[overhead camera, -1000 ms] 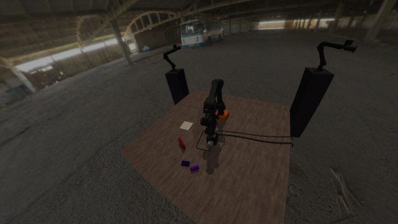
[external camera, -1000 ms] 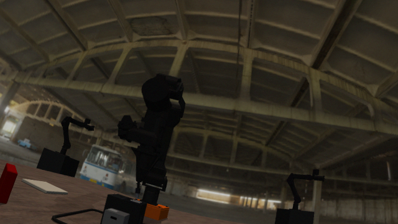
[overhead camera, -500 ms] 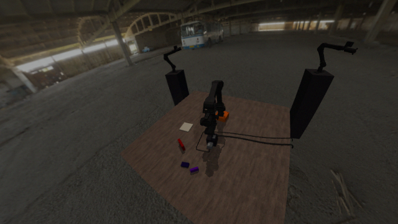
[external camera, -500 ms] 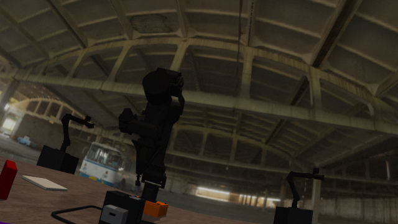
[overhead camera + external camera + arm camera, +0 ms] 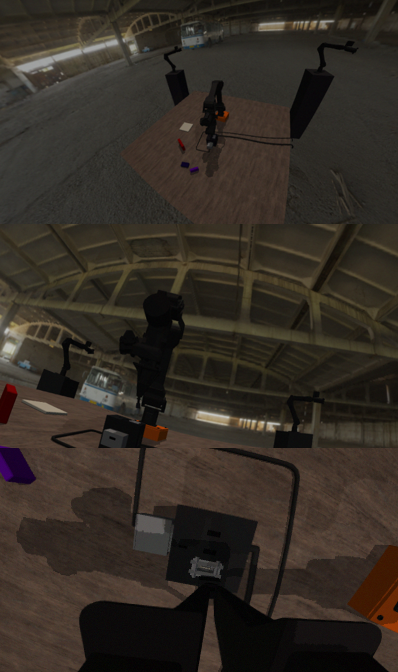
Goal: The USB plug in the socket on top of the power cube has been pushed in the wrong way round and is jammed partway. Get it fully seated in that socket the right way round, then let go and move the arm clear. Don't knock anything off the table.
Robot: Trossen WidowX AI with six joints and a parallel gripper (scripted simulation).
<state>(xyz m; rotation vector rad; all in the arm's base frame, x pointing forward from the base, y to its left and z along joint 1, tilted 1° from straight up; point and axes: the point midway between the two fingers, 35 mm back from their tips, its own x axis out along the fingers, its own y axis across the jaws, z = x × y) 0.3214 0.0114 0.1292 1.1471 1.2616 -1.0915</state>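
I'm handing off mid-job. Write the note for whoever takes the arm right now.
Gripper: shut on the small metal-ended USB plug, lifted above the black power cube.
Cube stands on the wooden table; its black cable loops around it.
Done: plug appears pulled free of the top socket.
Left: confirm its orientation, seat it fully, release, move clear.
Mind the orange box nearby.

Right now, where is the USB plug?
In the wrist view the USB plug hangs mid-frame over the power cube, pinched in the gripper.
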